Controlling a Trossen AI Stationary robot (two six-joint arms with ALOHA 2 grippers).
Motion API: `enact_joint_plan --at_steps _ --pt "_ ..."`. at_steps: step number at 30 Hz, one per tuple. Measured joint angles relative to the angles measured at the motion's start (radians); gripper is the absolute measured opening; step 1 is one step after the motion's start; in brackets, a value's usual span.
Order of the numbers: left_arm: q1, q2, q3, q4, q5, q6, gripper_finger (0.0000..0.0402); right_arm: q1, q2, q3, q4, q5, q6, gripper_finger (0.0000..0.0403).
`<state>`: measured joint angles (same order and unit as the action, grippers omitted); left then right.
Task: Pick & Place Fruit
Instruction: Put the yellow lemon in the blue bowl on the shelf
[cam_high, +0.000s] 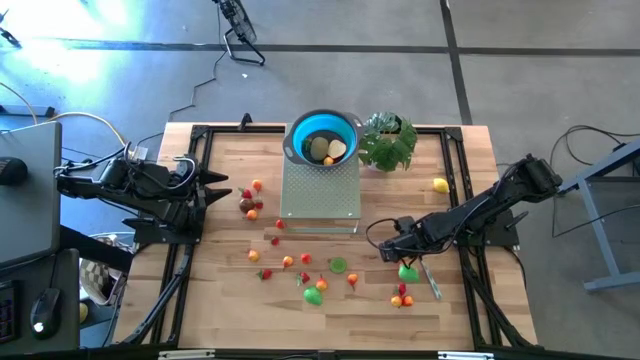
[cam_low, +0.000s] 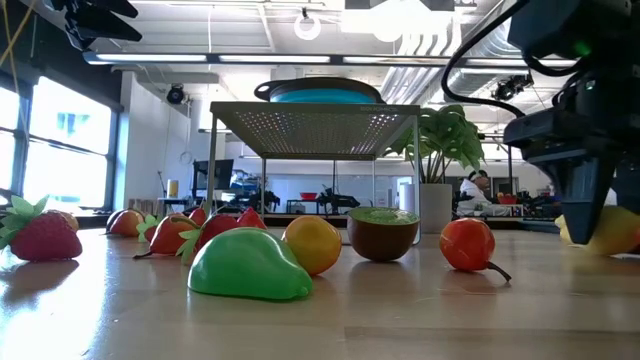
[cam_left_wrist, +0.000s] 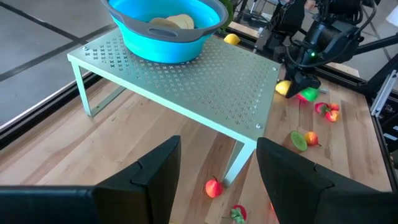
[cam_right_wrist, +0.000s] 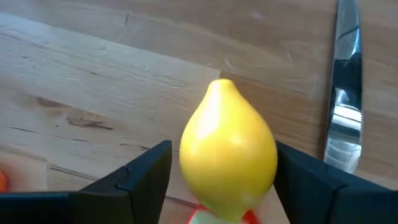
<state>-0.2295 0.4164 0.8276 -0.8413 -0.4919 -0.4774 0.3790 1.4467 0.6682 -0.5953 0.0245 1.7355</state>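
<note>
The main risk is the yellow lemon (cam_right_wrist: 228, 152) slipping. It sits between the right gripper (cam_right_wrist: 224, 180) jaws, which flank it on both sides, but the wrist view does not settle whether they press it or merely stand around it, so I cannot tell if it is truly pinched. The lemon is smooth and tapered; a loose or off-centre squeeze could squirt it out onto the desk (cam_high: 220, 300), where it would roll among the other fruit. The silver knife (cam_right_wrist: 344, 99) lies just beside the lemon, and a jaw catching it could drag it along or knock the green fruit (cam_high: 408, 271) next to the gripper.

The carry ahead also looks awkward. The blue bowl (cam_high: 322, 137) stands on a perforated metal rack (cam_high: 320, 195) at the far middle of the desk, with a leafy plant (cam_high: 388, 142) right of it, so a low path could bump the rack edge.

The right arm reaches from the right edge, stretched low toward the near right part of the desk, its gripper down at the surface. The left arm waits at the left edge, its gripper (cam_left_wrist: 217, 180) raised with jaws spread and empty, facing the rack. The remaining fruit lies scattered across the desk, and a few pieces already rest in the bowl.
</note>
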Motion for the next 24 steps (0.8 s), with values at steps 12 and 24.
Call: enact_joint_plan --at_steps 12,24 --pt "0.000 0.000 0.000 0.000 0.000 0.000 0.0205 0.000 0.000 0.000 0.002 0.010 -0.004 0.0247" --pt "0.000 0.000 0.000 0.001 0.000 -0.003 0.0205 0.000 0.000 0.000 0.002 0.025 -0.003 0.0247"
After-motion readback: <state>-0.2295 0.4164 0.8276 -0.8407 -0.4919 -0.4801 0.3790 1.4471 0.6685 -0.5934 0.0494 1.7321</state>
